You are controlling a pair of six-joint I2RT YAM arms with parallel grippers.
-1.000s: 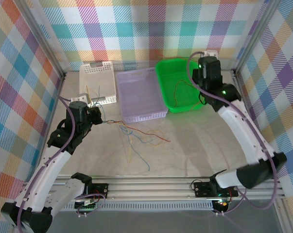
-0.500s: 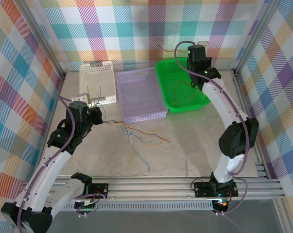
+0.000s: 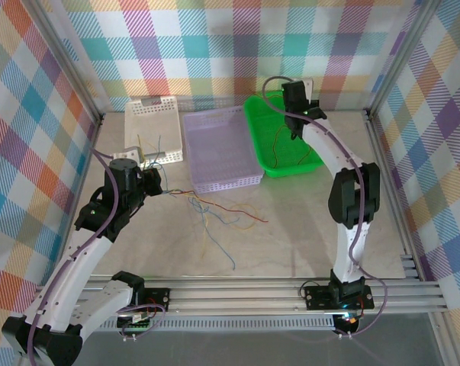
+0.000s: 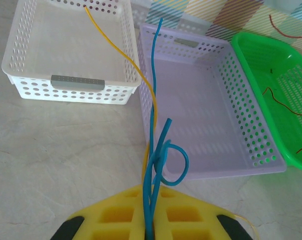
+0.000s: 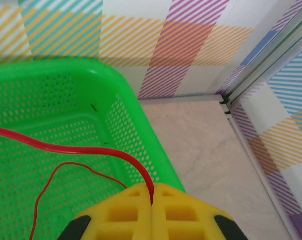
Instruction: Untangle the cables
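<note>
Top external view: thin red, yellow and blue cables (image 3: 207, 210) lie tangled on the table (image 3: 306, 229) near the purple basket (image 3: 222, 145). The left gripper (image 4: 149, 220) is clamped on a looped blue cable (image 4: 154, 90) and a yellow cable (image 4: 132, 60). The right gripper (image 5: 152, 197) is closed on a red cable (image 5: 80, 150). Since a second ago it has swung left over the green basket (image 5: 65, 65).

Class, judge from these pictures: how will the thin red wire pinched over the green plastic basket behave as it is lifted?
Probably floppy: the thin red wire curves and sags away from the shut right gripper rather than standing straight. Likely very light, since it is so thin beside the green plastic basket. It may slip, as only a narrow pinch at the fingertips holds it.
</note>
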